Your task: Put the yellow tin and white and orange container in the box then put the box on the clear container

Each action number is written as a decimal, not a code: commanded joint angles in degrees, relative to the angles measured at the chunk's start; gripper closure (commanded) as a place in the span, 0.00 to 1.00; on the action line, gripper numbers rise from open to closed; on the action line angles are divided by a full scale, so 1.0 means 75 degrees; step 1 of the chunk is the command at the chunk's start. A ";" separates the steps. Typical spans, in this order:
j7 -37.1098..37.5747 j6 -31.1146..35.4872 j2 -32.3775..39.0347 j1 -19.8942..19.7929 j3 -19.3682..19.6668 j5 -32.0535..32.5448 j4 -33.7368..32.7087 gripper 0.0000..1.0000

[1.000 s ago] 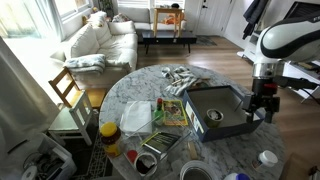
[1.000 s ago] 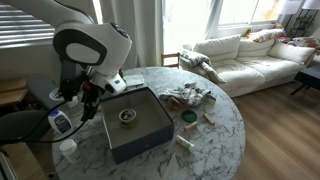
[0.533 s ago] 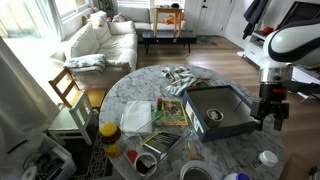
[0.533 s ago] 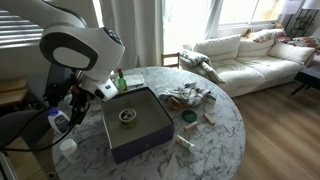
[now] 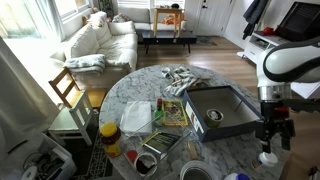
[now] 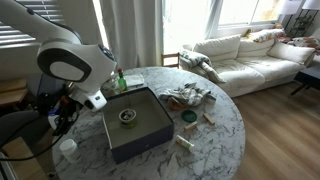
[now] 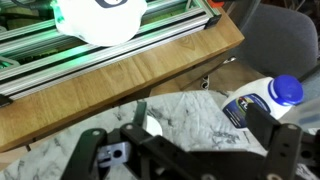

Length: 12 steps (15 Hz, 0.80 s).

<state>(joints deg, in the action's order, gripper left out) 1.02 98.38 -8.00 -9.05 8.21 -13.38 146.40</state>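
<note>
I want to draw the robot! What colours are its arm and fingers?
The arm is white, built from fat rounded segments with dark rings at the joints. The gripper at its end is black, and so are its chunky fingers.

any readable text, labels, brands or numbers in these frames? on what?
Almost nothing legible in any view.
Blue-capped bottle label: "TU", the rest hidden behind a gripper finger.
White disc at the top of the wrist view: dark mark, illegible.
Colourful packet: too small.
Yellow tin in the box: too small.
</note>
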 commanded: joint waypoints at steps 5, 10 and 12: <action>0.0328 0.0719 -0.0244 -0.0070 0.0006 0.0605 0.0904 0.00; 0.0734 0.1780 -0.0111 -0.0046 -0.0042 0.0848 0.1322 0.00; 0.0914 0.2241 -0.0083 -0.0049 -0.0049 0.0924 0.1449 0.00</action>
<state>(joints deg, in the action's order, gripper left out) 5.18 110.32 -8.03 -9.29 8.11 -7.70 154.83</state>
